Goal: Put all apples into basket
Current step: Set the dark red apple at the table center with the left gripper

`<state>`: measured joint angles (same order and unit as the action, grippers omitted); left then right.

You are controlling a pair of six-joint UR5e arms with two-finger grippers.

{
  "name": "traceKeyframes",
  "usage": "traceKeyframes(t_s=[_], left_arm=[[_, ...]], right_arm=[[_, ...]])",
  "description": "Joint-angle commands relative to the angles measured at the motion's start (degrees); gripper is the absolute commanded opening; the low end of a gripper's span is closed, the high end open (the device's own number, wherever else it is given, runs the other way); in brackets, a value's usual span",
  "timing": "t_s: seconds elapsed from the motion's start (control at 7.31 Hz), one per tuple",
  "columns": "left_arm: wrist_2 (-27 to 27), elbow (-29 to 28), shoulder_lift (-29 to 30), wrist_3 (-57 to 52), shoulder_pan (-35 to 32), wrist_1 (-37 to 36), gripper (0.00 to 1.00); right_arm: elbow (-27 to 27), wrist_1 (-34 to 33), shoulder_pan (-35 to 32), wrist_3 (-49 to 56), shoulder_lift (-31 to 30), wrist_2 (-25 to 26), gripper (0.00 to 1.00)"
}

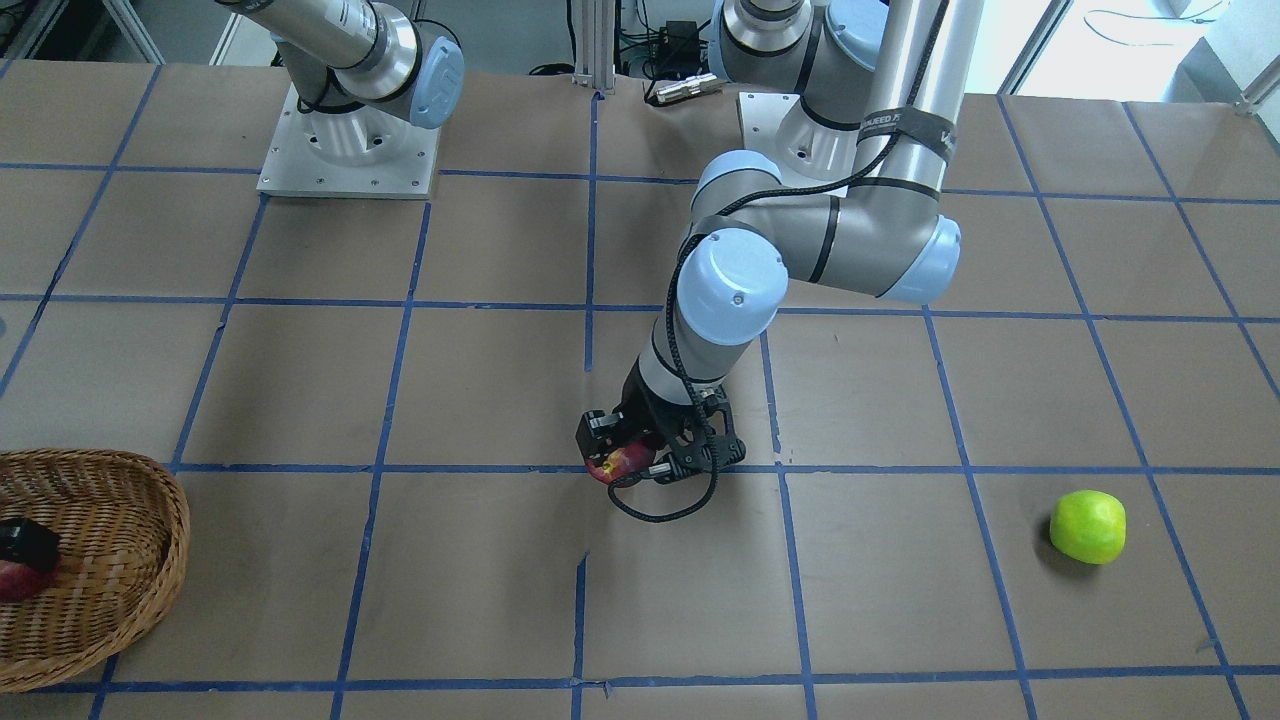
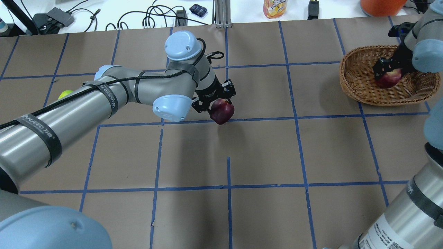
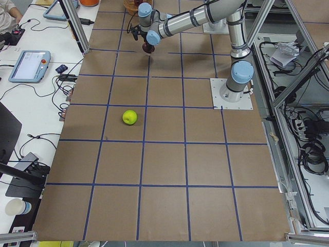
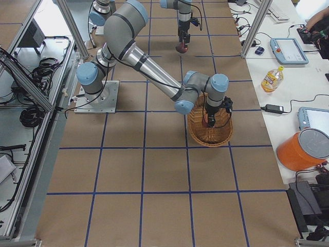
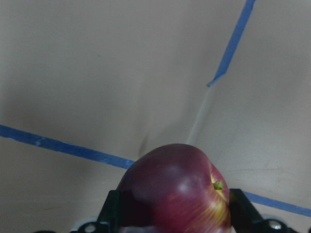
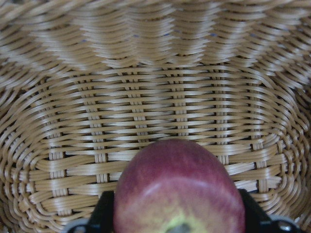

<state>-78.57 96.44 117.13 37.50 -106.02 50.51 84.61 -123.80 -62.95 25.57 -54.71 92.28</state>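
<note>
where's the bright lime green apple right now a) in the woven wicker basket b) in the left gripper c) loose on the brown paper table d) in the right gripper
C: the bright lime green apple lies alone on the brown paper table, far from the woven wicker basket, with nothing touching it.

This is a robotics lab. Two grey industrial arms, the left (image 3: 190,19) and the right (image 4: 149,64), are bolted through metal base plates (image 3: 218,102) to a large surface (image 3: 164,170) papered in brown and ruled into squares with blue tape (image 2: 229,207). Aluminium frame posts (image 2: 221,14) stand at its edges, and cable bundles (image 3: 311,149) hang in the framework alongside. A white bench (image 4: 293,92) beside it carries a teach pendant (image 4: 289,50), loose leads (image 2: 152,15), a drink bottle (image 4: 271,78) and an orange bucket (image 4: 303,149). The same bench holds a paper cup (image 3: 15,207).
</note>
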Motion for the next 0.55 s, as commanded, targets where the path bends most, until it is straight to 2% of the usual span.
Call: traceKeyframes(t_s=[0.0,0.14,0.27,0.41], left_arm=[[-1.83,-0.21,-2.06,-2.58,0.72,-0.51,1.00],[-3.77,-0.64,-4.26,-7.48,3.68,0.63,1.00],[-3.87,-0.30,-7.24,-13.88,8.15,5.25,1.00],[-4.14,0.58,-10.23,-23.87,13.68,11.91,1.00]], right_arm=[[-0.24,3.89,-0.67,0.09,-3.70,0.27,1.00],[-0.33,10.79,-1.20,-0.08,-7.57,-0.17,1.00],[-0.24,15.21,-3.12,-0.52,-10.22,-0.08,1.00],[0.20,18.91,-6.19,-6.44,-12.16,-0.08,1.00]])
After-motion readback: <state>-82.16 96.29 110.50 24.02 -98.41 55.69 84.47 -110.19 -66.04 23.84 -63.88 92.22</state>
